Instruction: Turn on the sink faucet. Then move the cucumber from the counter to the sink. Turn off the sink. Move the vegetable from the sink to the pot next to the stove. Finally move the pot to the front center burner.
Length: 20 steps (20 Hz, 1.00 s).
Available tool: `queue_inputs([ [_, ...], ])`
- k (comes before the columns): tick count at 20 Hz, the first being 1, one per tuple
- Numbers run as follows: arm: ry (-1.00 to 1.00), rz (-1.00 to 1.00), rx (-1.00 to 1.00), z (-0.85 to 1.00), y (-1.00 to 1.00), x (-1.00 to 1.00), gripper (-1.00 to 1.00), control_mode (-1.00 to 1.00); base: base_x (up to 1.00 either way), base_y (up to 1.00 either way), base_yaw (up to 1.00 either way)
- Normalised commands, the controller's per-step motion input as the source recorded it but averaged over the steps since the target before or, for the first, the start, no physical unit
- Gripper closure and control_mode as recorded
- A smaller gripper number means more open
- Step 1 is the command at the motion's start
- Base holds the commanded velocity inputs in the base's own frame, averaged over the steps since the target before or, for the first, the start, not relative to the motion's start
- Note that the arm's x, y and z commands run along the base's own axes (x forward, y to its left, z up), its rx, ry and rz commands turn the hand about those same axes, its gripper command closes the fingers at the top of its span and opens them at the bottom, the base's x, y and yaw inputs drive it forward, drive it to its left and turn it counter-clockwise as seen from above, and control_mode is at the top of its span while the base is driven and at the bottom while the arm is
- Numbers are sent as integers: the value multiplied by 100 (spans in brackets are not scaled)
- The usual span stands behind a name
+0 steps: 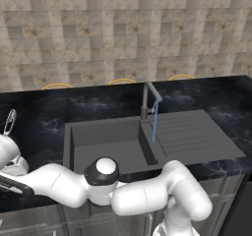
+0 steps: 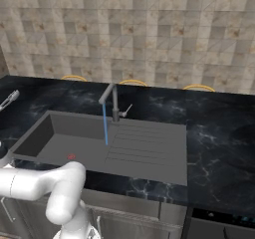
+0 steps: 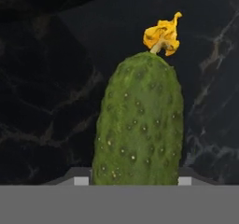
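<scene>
The cucumber (image 3: pixel 137 125) lies on the black marble counter (image 3: pixel 42 101), a bumpy green body with a yellow flower at its far end. My gripper (image 3: pixel 133 181) straddles its near end, and both fingertips (image 3: pixel 81 181) press against its sides. The arm stretches low over the counter to the left of the sink (image 1: pixel 103 141). The dark faucet (image 1: pixel 148 98) stands behind the basin with a thin blue stream of water (image 1: pixel 155 127) falling from its spout. From the right, the faucet (image 2: pixel 114 101) pours onto the edge of the ribbed drainboard (image 2: pixel 149 143).
A slim silver pot handle sticks up left of the sink (image 2: pixel 64 138). A red mark (image 2: pixel 71 156) sits at the drain. A black appliance front (image 2: pixel 224 218) shows at the lower right. A tiled wall runs behind the counter.
</scene>
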Motion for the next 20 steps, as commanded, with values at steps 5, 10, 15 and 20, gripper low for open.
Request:
queue_inputs([
  [5, -7, -26, 7, 15, -100, 0, 100, -100, 0, 0, 0],
  [10, -15, -26, 3, 19, -95, -9, 100, -100, 0, 0, 0],
  [15, -23, -20, 0, 41, -91, -20, 100, -100, 0, 0, 0],
  [20, -21, -15, 1, 28, -97, -11, 100, -100, 0, 0, 0],
])
